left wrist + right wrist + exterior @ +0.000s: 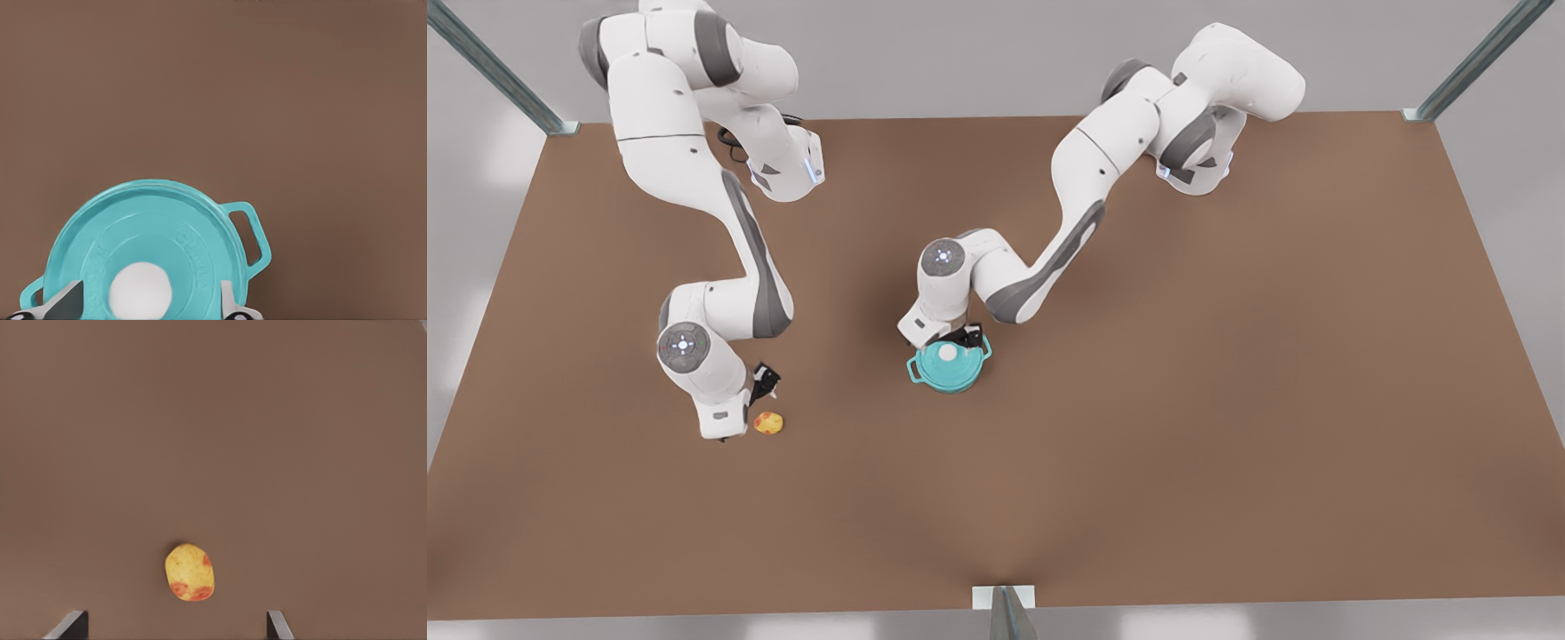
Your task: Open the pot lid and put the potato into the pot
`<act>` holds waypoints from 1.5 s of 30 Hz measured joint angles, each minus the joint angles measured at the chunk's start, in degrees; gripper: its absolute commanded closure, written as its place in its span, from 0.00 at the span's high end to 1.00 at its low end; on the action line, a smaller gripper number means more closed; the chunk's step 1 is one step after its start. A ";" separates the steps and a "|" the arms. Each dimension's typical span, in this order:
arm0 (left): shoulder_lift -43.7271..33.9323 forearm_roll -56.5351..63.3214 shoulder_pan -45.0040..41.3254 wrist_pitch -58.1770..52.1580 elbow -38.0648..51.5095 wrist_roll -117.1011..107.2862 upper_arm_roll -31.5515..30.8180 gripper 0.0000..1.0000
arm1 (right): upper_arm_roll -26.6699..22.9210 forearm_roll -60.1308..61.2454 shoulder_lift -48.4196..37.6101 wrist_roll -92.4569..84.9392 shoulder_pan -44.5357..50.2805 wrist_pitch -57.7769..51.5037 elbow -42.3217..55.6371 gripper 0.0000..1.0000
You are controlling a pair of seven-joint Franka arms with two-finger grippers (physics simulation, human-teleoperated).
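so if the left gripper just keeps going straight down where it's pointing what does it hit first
Most likely the white knob at the centre of the pot lid: the left gripper is open with a finger on each side of it, though depth is unclear.

A big brown table [1227, 400] takes almost all of the front view. Its surface is plain and matte, one even colour, with no pattern. The light is soft, and only faint shadows lie on the brown. Around the table there is a pale grey floor [1520, 356] with some weak bright patches on it. Two grey metal posts [1476, 62] run diagonally from the far corners of the table, one at each corner. A third metal post [1005, 613] with a light bracket stands at the middle of the near edge.
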 measured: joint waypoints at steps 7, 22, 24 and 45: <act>0.44 1.55 -0.12 2.37 -0.09 -5.04 0.00 0.44 | -0.01 -0.13 5.71 -10.27 -0.87 5.60 0.19 1.00; 0.52 0.04 19.96 1.54 0.59 -6.19 -0.74 0.35 | 0.36 0.20 10.99 -22.68 -2.44 12.24 -2.59 1.00; 2.72 -0.27 20.97 2.90 0.57 -4.45 -0.51 0.44 | 0.41 0.21 11.00 -23.70 -2.35 12.78 -2.74 0.94; -49.04 -8.55 47.63 -24.81 -36.60 32.77 0.00 1.00 | 0.52 0.20 11.70 -30.69 -2.18 14.53 -3.05 0.51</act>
